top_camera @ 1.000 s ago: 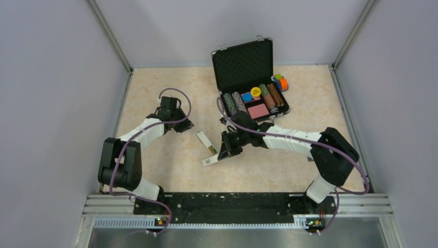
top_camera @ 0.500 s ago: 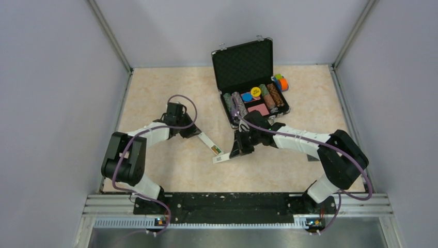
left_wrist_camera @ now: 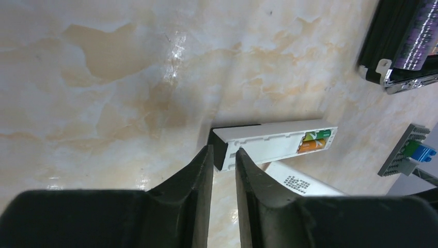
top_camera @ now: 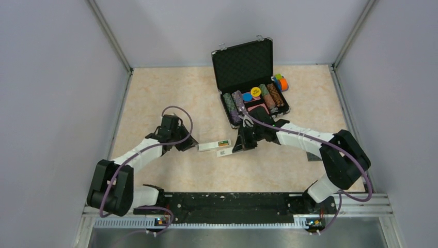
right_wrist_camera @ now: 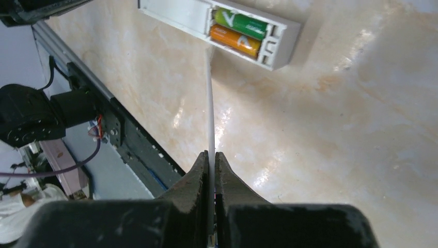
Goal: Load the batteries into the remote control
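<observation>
Beige marbled counter fills the overhead view, and at mid-frame the remote control lies crosswise between your left hand and right hand. From the left wrist, that hand's fingers sit close together, pinching the remote's dark end. From the right wrist, your right hand is clamped on the thin white battery cover, seen edge-on, with the batteries seated side by side at the top. Loading looks done; next you must lay the cover flat over the bay and slide it home.

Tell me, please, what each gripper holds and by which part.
The right gripper pinches the battery cover by one edge; the left gripper apparently clamps the remote control by its dark end.
</observation>
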{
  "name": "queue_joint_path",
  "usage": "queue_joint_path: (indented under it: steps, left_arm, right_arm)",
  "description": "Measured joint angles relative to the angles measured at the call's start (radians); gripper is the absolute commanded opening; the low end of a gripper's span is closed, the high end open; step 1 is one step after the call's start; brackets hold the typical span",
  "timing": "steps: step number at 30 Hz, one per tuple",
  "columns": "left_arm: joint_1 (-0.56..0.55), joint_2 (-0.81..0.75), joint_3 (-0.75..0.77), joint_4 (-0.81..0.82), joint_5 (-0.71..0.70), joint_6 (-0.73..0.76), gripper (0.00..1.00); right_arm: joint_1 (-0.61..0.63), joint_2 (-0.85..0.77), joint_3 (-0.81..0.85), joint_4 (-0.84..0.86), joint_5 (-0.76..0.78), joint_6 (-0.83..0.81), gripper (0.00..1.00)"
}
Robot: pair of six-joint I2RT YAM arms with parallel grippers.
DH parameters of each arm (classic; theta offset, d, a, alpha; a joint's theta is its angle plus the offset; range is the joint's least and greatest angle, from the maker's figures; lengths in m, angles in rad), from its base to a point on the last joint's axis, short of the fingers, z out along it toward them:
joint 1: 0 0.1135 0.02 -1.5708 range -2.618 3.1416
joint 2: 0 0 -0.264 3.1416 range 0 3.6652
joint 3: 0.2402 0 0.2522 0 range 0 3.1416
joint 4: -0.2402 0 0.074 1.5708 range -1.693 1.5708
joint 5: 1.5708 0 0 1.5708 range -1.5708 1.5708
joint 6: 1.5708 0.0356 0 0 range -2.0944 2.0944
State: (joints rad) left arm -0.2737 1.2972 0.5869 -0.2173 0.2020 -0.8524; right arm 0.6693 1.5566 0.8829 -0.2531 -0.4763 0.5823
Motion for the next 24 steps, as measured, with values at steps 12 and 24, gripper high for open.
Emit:
queue_joint_path:
  steps: [12, 24]
  left_arm:
    - [0.000, -0.044, 0.117, -0.108, -0.091, 0.025, 0.39]
    - [0.000, -0.085, 0.043, -0.120, -0.080, 0.013, 0.41]
  right_arm:
    - [0.000, 0.044, 0.186, -0.008, -0.232, -0.064, 0.00]
    - [0.000, 0.289, 0.257, 0.048, -0.297, -0.014, 0.00]
